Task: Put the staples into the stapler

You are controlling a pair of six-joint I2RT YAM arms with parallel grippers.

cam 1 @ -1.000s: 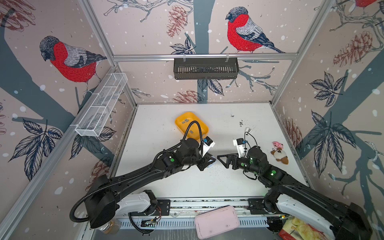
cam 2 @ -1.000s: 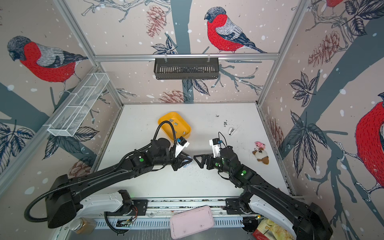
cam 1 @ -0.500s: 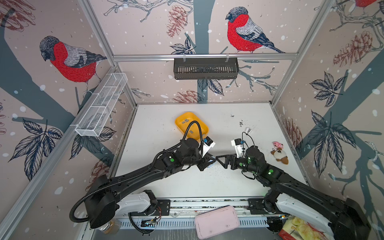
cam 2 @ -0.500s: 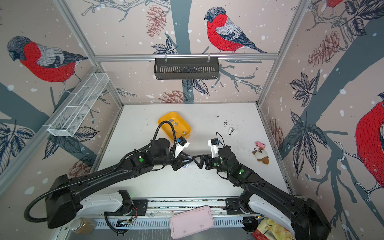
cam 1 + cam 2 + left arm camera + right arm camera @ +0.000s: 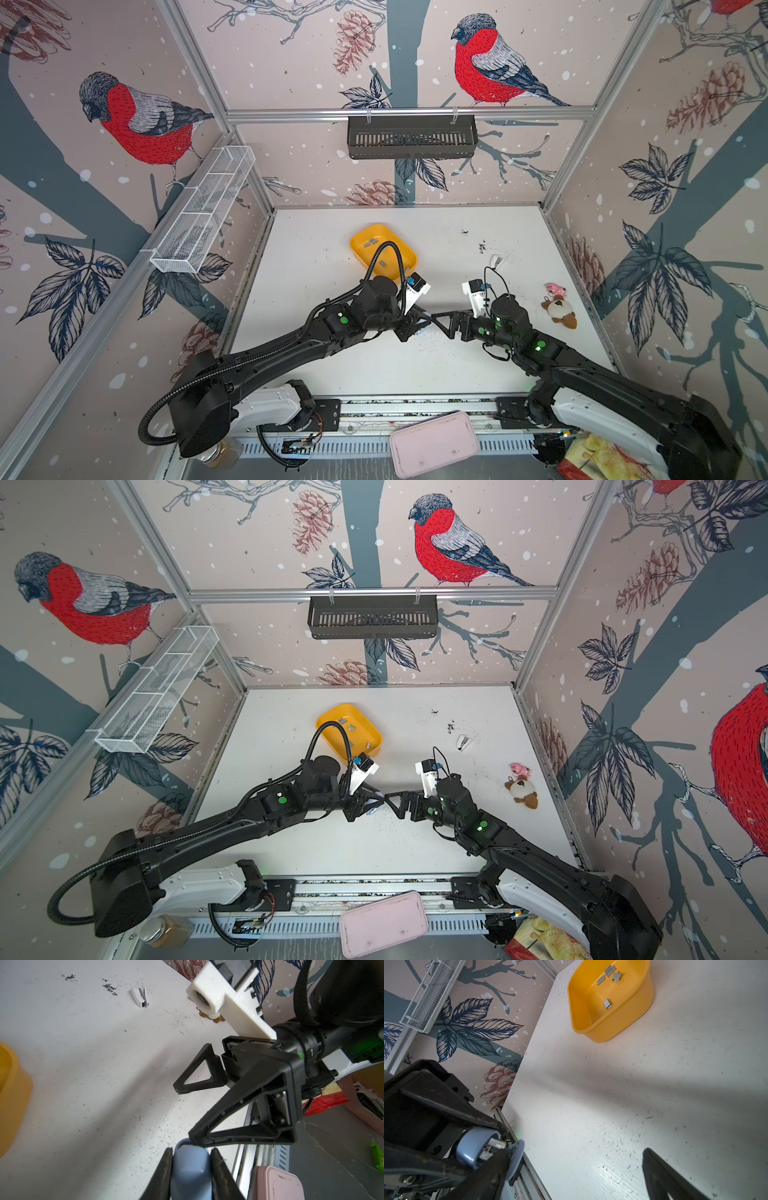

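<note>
One stapler (image 5: 190,1172) clamped, left end effector (image 5: 191,1150) (right (image 5: 185,1113) gaping)

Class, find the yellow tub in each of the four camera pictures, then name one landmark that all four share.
In a top view: yellow tub left of centre on the white table.
In a top view: the same spot.
Left wrist: only a slice of its wall, cut off by the frame edge.
Right wrist: most of the tub in the distance, staples inside.
Shared landmark: blue stapler gripped in the left claw.
</note>
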